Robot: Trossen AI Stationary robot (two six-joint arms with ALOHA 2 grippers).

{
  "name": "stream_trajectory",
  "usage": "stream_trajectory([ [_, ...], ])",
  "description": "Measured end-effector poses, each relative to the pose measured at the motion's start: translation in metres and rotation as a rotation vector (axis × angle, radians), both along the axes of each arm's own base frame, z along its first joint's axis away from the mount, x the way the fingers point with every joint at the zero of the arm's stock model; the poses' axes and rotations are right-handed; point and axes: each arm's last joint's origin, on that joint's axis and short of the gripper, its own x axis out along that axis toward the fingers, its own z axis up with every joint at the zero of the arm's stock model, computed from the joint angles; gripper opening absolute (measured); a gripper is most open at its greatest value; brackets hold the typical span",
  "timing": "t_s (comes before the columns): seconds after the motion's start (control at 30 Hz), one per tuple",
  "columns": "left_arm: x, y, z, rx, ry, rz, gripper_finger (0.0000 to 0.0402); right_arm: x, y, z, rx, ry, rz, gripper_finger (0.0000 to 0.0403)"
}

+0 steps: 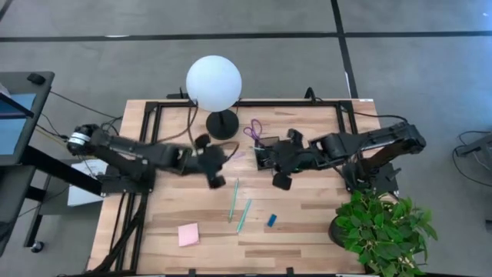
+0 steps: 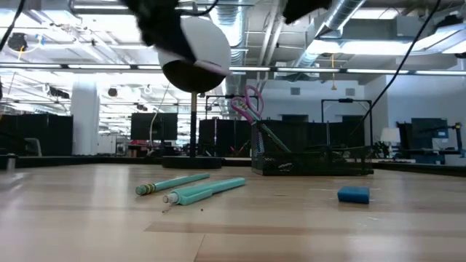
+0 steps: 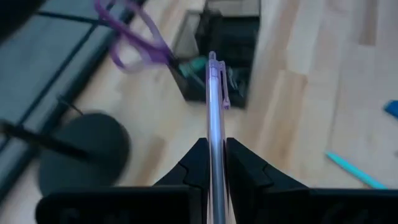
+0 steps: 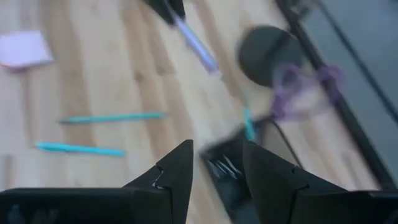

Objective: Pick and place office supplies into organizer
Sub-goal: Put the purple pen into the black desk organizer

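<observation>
Left gripper (image 3: 211, 163) is clamped tight on the purple pen (image 3: 214, 118), up off the table near the organizer (image 1: 269, 156). Right gripper (image 4: 216, 163) hangs open over it, empty. Organizer's contents are blurry.

purple pen (image 3: 214, 124) pinched in fingers | teal pens (image 1: 239, 206) flat | scissors (image 1: 254, 129) upright in organizer (image 1: 266, 157)

A light wooden table (image 1: 307, 238) is holding the things. Two teal pens (image 1: 239, 208) are lying side by side near its middle, a small blue eraser (image 1: 271, 221) is sitting near them, and a pink sticky-note pad (image 1: 188, 235) is lying near the front edge. A black organizer (image 1: 267, 156), a round black lamp base (image 1: 221, 124) and a plant pot (image 1: 338, 231) are standing on it too.
</observation>
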Motion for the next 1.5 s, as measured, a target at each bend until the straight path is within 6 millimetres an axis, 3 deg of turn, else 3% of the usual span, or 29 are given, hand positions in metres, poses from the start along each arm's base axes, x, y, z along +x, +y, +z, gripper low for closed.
stream_trajectory([
  [0.2, 0.033, 0.035, 0.039, 0.037, 0.059, -0.114, 0.0023, -0.031, 0.004, 0.008, -0.055, 0.026, -0.144, 0.0132],
  [0.37, 0.062, 0.062, 0.049, 0.098, 0.172, -0.111, 0.0028, -0.065, 0.006, 0.019, -0.101, 0.015, -0.262, 0.0131],
  [0.47, 0.085, 0.079, 0.04, 0.102, 0.239, -0.116, 0.003, -0.084, 0.007, 0.024, -0.108, -0.002, -0.325, 0.0131],
  [0.57, 0.109, 0.088, 0.016, 0.077, 0.305, -0.182, 0.0022, -0.095, 0.011, 0.026, -0.112, -0.019, -0.347, 0.0131],
  [0.67, 0.13, 0.093, -0.005, 0.061, 0.356, -0.211, 0.0022, -0.102, 0.016, 0.022, -0.117, -0.028, -0.322, 0.0131],
  [0.8, 0.148, 0.099, -0.018, 0.076, 0.426, -0.224, 0.0022, -0.107, 0.022, 0.012, -0.118, -0.015, -0.311, 0.0131],
  [1.13, 0.171, 0.116, -0.016, 0.046, 0.579, -0.28, 0.0022, -0.112, 0.03, -0.01, -0.127, 0.011, -0.326, 0.0131],
  [1.5, 0.181, 0.126, -0.032, 0.018, 0.606, -0.255, 0.0097, -0.112, 0.03, -0.017, -0.12, 0.015, -0.354, 0.0131],
])
